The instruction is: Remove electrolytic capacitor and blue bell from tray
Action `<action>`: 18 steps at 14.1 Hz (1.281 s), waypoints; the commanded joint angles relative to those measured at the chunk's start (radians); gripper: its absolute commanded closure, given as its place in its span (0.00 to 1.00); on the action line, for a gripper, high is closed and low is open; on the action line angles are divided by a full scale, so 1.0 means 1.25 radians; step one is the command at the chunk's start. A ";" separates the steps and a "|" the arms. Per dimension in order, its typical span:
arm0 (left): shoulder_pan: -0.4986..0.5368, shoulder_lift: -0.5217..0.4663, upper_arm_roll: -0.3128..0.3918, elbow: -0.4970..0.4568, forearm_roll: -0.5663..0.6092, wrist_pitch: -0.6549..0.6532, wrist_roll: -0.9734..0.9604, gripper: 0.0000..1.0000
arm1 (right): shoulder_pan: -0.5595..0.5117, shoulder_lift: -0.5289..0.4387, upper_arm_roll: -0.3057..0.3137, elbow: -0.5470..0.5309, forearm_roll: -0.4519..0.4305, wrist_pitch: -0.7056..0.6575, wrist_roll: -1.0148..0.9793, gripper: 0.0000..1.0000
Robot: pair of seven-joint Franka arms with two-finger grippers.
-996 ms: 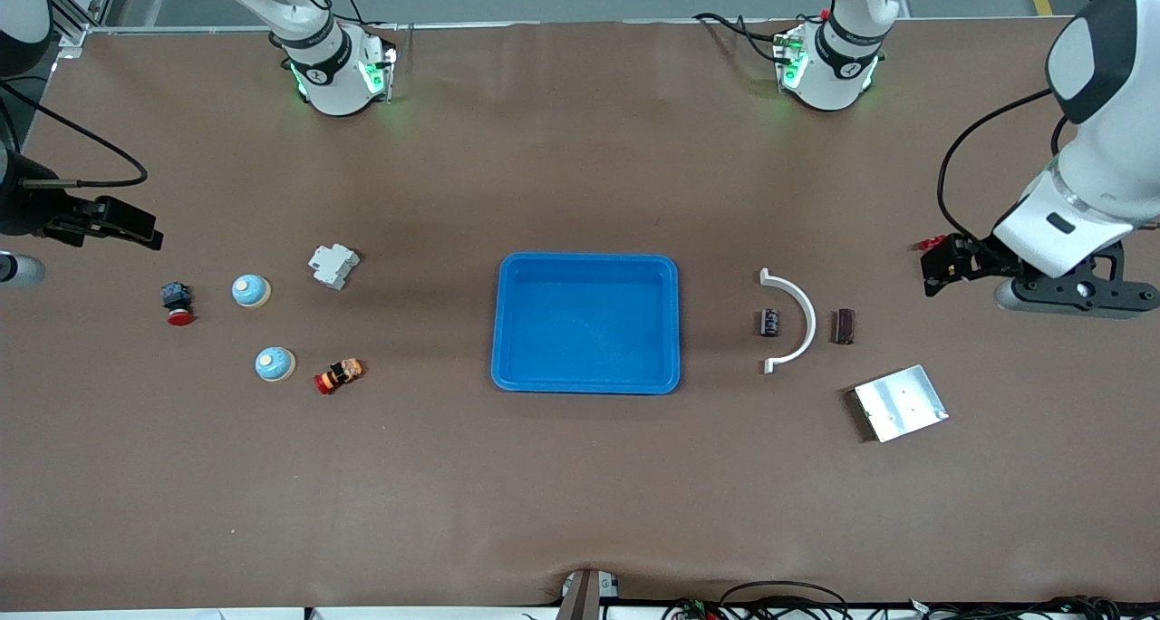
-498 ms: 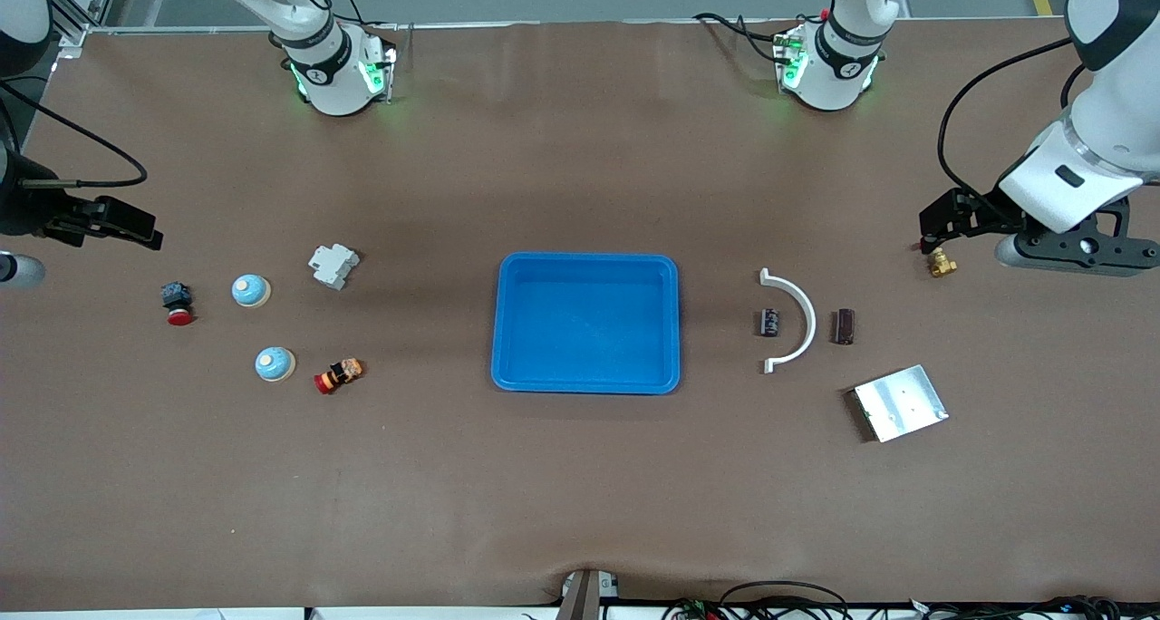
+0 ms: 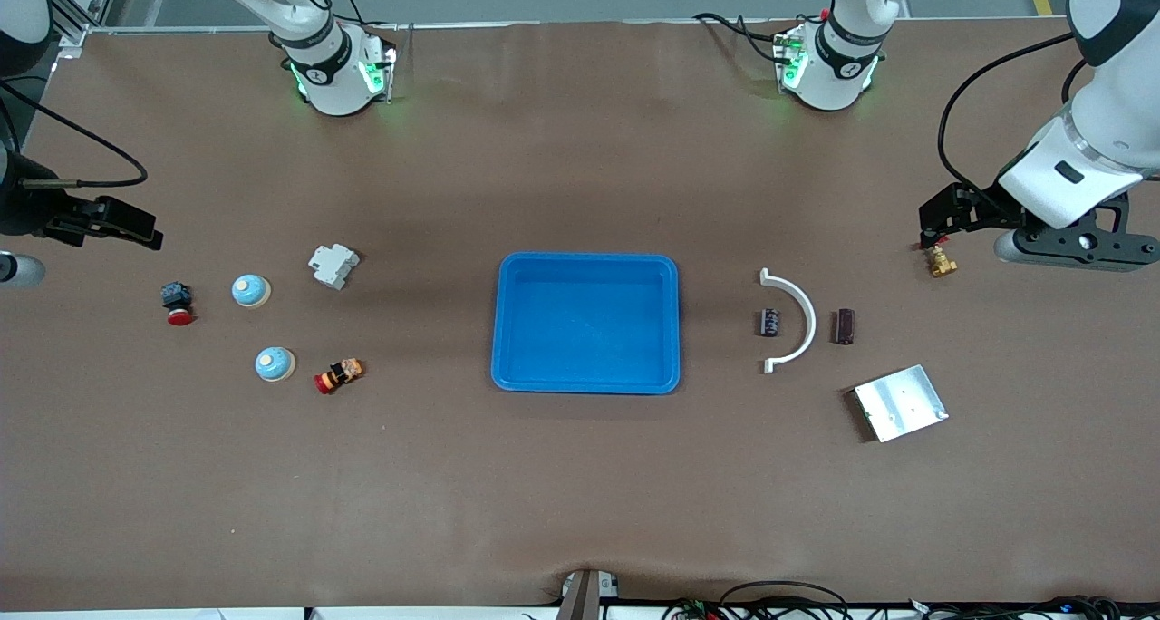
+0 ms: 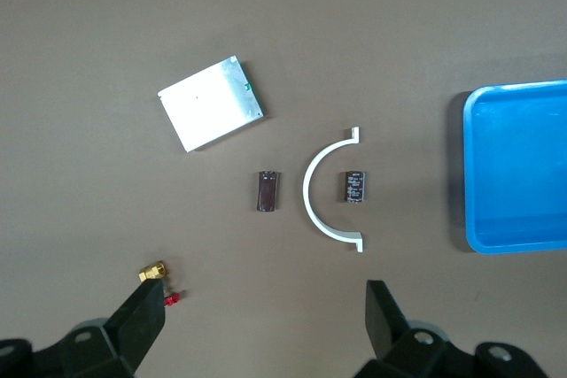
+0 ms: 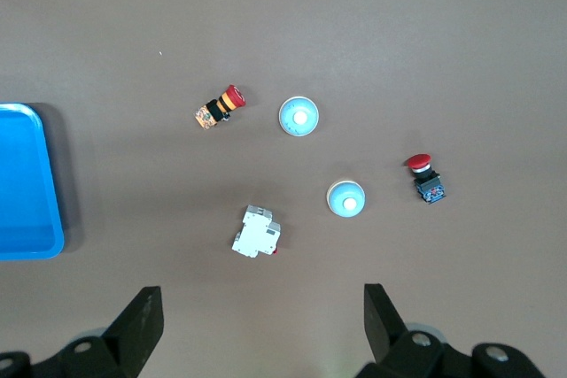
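Observation:
A small black capacitor lies inside the curve of a white arc. A dark brown capacitor lies just outside the arc. Both show in the left wrist view, black and brown. Two blue bells stand toward the right arm's end and show in the right wrist view. The blue tray is at mid-table. My left gripper is open and empty, high over the left arm's end. My right gripper is open and empty, waiting high over the right arm's end.
A metal plate lies nearer the front camera than the capacitors. A brass fitting sits under the left gripper. A white breaker, a red push button and a red-orange button lie around the bells.
My left arm has moved away from the front camera, which uncovered the brass fitting. The right arm and the table objects have not moved.

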 commanded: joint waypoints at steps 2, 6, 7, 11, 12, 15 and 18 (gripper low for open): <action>-0.026 -0.019 0.018 -0.005 -0.021 -0.015 -0.006 0.00 | -0.008 -0.012 0.004 -0.004 0.011 -0.007 -0.004 0.00; -0.021 -0.025 0.015 -0.005 -0.029 -0.016 -0.054 0.00 | -0.008 -0.012 0.004 -0.004 0.011 -0.007 -0.004 0.00; -0.022 -0.031 0.012 -0.005 -0.029 -0.019 -0.060 0.00 | -0.008 -0.011 0.004 -0.004 0.011 -0.006 -0.004 0.00; -0.021 -0.045 0.010 -0.006 -0.023 -0.022 -0.056 0.00 | -0.008 -0.011 0.005 -0.004 0.011 0.005 -0.006 0.00; -0.021 -0.046 0.010 -0.008 -0.023 -0.030 -0.055 0.00 | -0.007 -0.011 0.005 -0.004 0.011 0.007 -0.006 0.00; -0.022 -0.044 0.009 -0.007 -0.023 -0.032 -0.056 0.00 | -0.006 -0.008 0.008 -0.004 0.012 0.019 -0.006 0.00; -0.027 -0.044 0.008 -0.008 -0.025 -0.032 -0.054 0.00 | -0.005 -0.008 0.008 -0.004 0.018 0.022 -0.006 0.00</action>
